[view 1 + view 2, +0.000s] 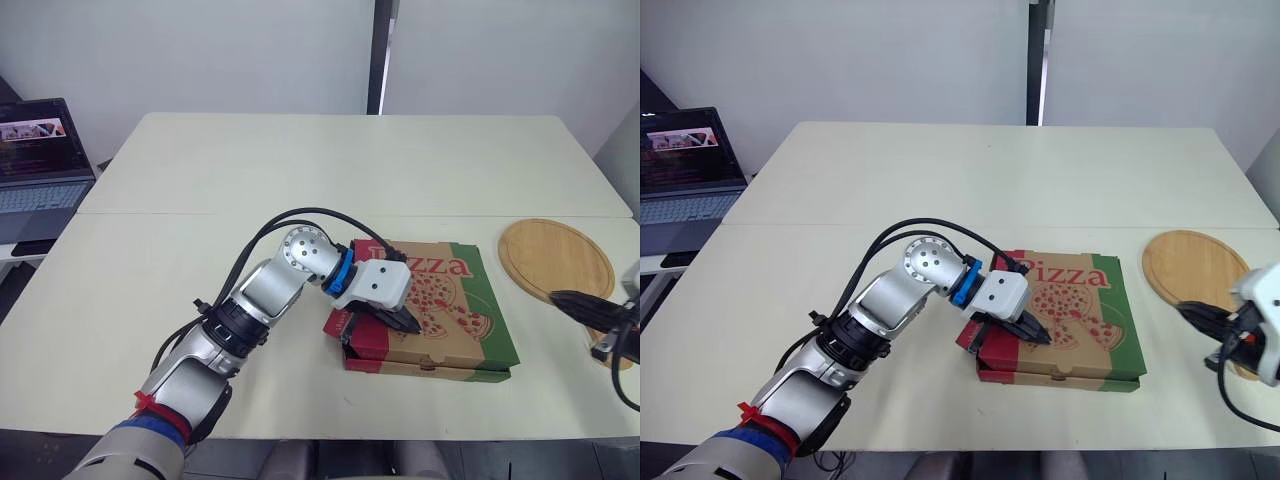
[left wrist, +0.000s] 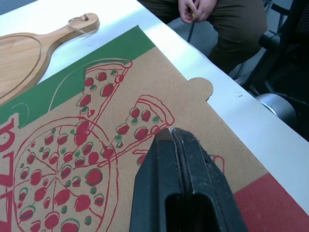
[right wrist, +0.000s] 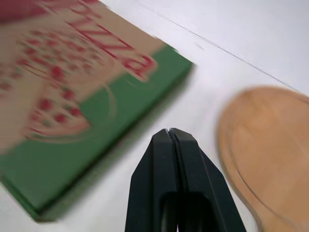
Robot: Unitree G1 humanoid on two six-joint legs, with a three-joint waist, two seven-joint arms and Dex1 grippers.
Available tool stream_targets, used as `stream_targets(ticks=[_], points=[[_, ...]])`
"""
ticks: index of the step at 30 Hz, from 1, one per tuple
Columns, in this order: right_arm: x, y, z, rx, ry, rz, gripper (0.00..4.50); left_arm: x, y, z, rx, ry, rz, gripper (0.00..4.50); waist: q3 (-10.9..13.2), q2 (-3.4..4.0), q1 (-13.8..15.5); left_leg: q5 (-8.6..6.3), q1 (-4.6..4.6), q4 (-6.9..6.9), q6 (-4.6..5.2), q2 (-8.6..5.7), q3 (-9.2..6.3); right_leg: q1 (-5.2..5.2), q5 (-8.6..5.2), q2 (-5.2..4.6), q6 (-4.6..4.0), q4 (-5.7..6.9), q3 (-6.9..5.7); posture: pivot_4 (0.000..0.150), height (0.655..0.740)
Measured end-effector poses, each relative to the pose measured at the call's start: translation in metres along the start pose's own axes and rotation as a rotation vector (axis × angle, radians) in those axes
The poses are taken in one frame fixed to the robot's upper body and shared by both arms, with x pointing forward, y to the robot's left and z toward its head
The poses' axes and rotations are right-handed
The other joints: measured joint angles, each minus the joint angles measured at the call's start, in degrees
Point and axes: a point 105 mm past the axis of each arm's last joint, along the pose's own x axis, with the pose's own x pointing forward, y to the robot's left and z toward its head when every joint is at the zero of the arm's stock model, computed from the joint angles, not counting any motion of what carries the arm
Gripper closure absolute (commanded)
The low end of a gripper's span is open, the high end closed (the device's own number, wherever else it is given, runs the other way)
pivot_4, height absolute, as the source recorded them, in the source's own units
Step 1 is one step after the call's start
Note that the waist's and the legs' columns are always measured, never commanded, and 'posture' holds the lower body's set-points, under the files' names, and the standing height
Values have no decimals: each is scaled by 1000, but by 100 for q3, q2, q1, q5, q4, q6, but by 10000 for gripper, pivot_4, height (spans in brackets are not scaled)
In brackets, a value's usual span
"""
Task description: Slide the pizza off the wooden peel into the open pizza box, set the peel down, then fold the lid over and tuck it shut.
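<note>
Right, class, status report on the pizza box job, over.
Left gripper shut, on the pizza box lid. Right gripper shut, empty, near the wooden peel. Lid down, one tab sticking out. Nothing in the way.

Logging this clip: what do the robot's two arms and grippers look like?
The left arm is silver metal with a round joint, a blue wrist ring, a white wrist housing and looping black cables; red tape wraps it near the shoulder. The left gripper and right gripper have tapered black fingers. The right arm shows a white housing and black cable.
</note>
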Motion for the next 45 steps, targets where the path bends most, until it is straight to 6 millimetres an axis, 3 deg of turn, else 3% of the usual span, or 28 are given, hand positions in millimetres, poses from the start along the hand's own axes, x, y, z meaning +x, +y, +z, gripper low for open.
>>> stream_targets(ticks=[5, 10, 14, 21, 25, 32, 39, 45], points=[[28, 38, 12, -39, -42, 162, 44630, -14, 6, 7, -53, -66, 59, 45000, 0, -1, -5, 0, -5, 0, 0, -1, -2, -4, 0, -1, 0, -2, -1, 1500, 7341], [42, 51, 13, -45, -49, 218, 44630, -45, 5, 18, -82, -117, 124, 45000, 1, -2, -9, 1, -4, 0, -1, 2, -4, -7, 0, 0, 0, 1, -4, 1500, 7341], [49, 58, 10, -61, -41, 248, 44630, -89, 4, 4, -139, -28, 248, 45000, 0, -1, -14, 1, -4, -1, -1, 1, -4, -9, 0, 1, 0, 1, -4, 1500, 7341], [53, 63, 12, -103, -58, 267, 44630, -121, -11, -38, -246, 116, 353, 45000, 1, -1, -10, 0, -4, -1, -1, 1, -5, -9, 0, 0, -1, -1, -4, 1500, 7341], [53, 62, 13, -120, -51, 272, 44630, -115, -23, -50, -272, 131, 341, 45000, 1, -2, 16, 0, -8, 1, -1, 0, -7, -8, 0, -1, -1, -2, -5, 1500, 7341], [53, 63, 13, -134, -51, 288, 44630, -84, -25, -41, -229, 84, 272, 45000, 2, -3, -4, 0, -7, 0, -1, 2, -4, -9, 0, 0, -1, 0, -5, 1500, 7341], [54, 64, 14, -135, -51, 294, 44630, -75, -29, -42, -224, 86, 254, 45000, 2, -3, 8, 0, -7, 0, 0, 0, -5, -8, 0, -1, -1, -1, -4, 1500, 7341], [54, 64, 17, -144, -61, 295, 44630, -68, -21, -39, -208, 59, 303, 45000, 2, -3, 14, 0, -7, 1, -1, 0, -4, -9, 0, -1, -1, -2, -4, 1500, 7341]])
